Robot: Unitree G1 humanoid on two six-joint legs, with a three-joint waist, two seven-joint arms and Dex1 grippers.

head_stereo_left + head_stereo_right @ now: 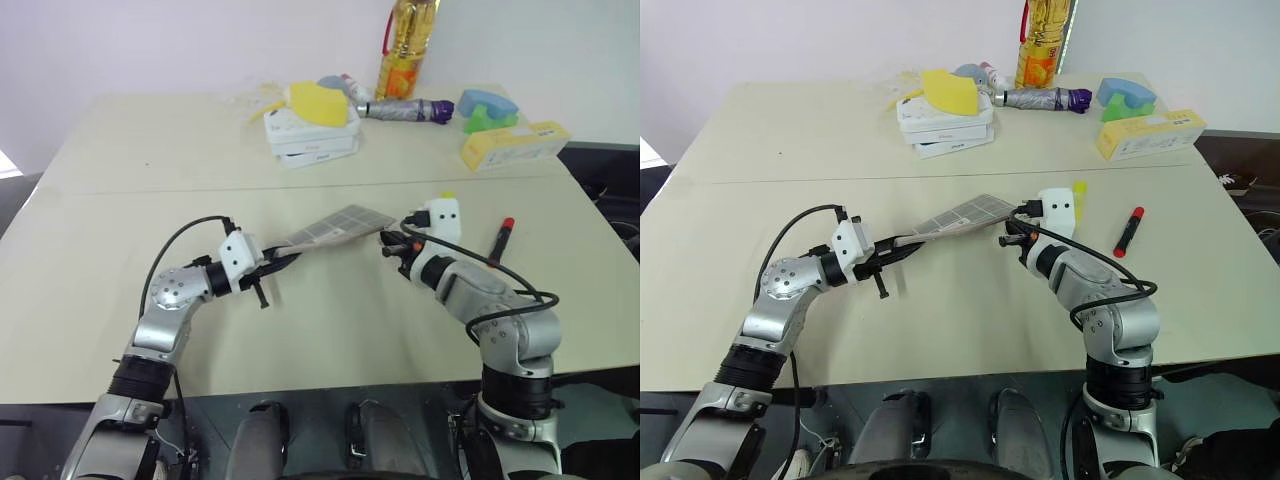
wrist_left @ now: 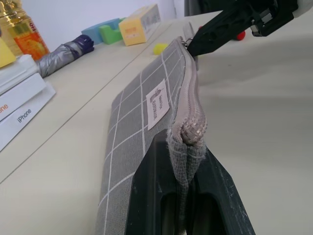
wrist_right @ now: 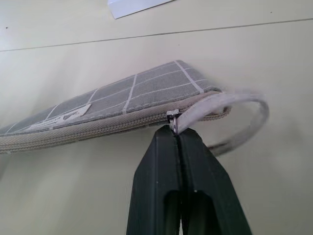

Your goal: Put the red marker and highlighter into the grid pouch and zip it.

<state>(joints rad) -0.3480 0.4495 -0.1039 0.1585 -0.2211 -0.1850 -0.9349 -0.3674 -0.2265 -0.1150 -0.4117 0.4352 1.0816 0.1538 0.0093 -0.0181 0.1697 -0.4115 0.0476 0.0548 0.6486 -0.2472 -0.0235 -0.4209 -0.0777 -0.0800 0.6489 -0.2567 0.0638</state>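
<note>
The pouch [image 1: 335, 228] hangs above the surface [image 1: 330, 330] between both tools. The left tool [image 2: 188, 161] is clamped on one end of its zipper edge; the right tool [image 3: 178, 139] is closed on the pull tab at the other end. Marker [image 1: 1129, 231] and highlighter [image 1: 1079, 198] lie on the surface to the right

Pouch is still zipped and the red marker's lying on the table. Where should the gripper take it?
Grip the red marker across the middle of its slim body, coming straight down from above. It lies flat on the table with bare space along both long sides, and the highlighter sits well apart.
</note>
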